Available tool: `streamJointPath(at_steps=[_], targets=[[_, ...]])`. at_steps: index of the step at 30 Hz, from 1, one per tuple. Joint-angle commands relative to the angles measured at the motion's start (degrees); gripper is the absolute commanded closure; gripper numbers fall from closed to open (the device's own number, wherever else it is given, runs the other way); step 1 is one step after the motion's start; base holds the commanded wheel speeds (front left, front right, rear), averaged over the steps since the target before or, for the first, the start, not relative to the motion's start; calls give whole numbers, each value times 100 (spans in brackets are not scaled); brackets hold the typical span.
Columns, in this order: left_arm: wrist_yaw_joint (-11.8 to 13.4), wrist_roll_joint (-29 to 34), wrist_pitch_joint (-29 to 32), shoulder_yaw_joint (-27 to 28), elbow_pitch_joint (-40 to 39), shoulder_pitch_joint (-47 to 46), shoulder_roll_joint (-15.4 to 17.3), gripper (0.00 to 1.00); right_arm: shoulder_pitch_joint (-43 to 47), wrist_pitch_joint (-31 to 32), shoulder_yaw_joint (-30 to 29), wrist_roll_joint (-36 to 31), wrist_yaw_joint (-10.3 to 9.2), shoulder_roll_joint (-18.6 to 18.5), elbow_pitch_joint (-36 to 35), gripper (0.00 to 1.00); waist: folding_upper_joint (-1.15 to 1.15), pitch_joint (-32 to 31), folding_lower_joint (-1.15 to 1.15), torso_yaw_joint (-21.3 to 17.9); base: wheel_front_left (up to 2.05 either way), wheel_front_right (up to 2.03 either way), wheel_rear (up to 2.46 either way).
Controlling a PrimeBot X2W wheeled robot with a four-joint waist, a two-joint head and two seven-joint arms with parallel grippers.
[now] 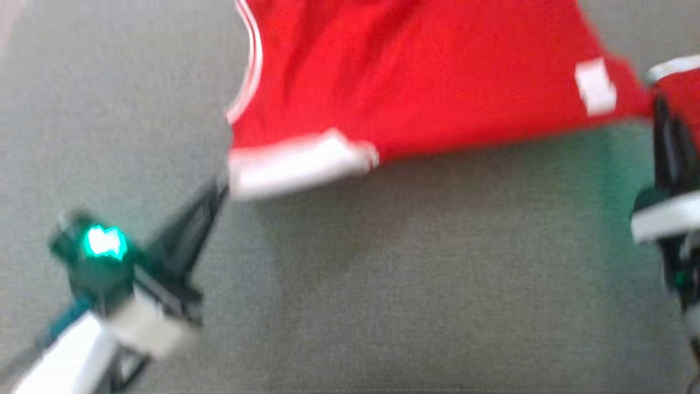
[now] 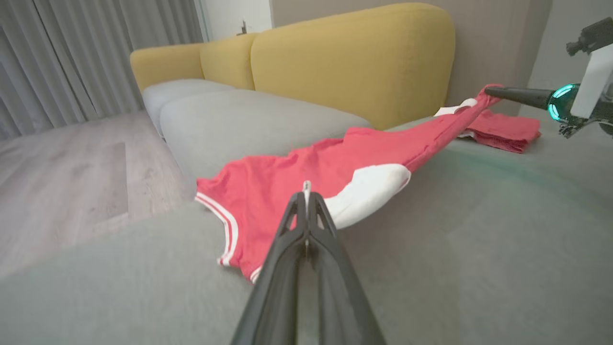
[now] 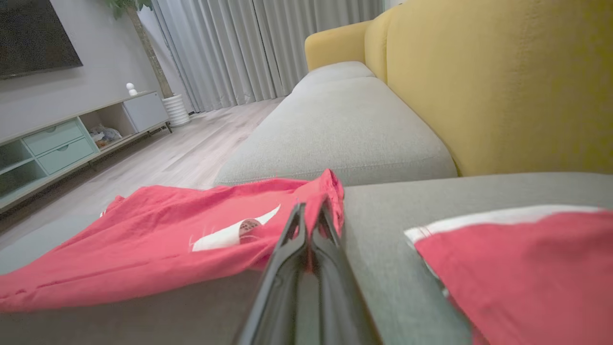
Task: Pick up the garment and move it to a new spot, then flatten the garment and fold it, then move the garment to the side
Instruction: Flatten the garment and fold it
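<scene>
**Blur and cut-offs**

We get a smeared head view. The garment (image 1: pixel 426 82) runs off its top edge; the right gripper (image 1: pixel 663 109) is clipped at the right edge. In the right wrist view a second red cloth (image 3: pixel 517 268) is cut off at the corner; we can't tell its type.

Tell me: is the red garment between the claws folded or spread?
Spread out: the red garment stretches taut between the left claw and the right claw, both shut on its edges.

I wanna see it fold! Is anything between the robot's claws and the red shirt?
Nothing visible: the left gripper and right gripper each pinch the red shirt, stretched over the gray cushion.
</scene>
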Motion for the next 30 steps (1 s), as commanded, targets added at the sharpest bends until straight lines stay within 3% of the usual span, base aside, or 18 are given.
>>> streamJointPath(at_steps=[1,8,14,20,30], targets=[[11,-30,-12,349,-223,207,171,100,314,-31,-80,-72,19,-38,-305,100,-1,-453,2,-62,0,0,0],[41,57,-13,569,-423,1662,37,100,1832,-31,-654,-213,19,210,-946,100,-1,-925,2,-26,0,0,0],[22,55,-13,500,-552,2009,45,100,2553,-21,-946,-322,19,493,-1288,100,-1,-1003,2,-15,0,0,0],[13,151,-13,496,-579,1320,-12,100,2397,-6,-1111,-553,19,714,-1339,100,-1,-659,2,-46,0,0,0],[11,182,-13,-1,-26,-835,93,100,977,25,-1006,-1019,19,789,-648,100,-1,76,2,-161,0,0,0]])
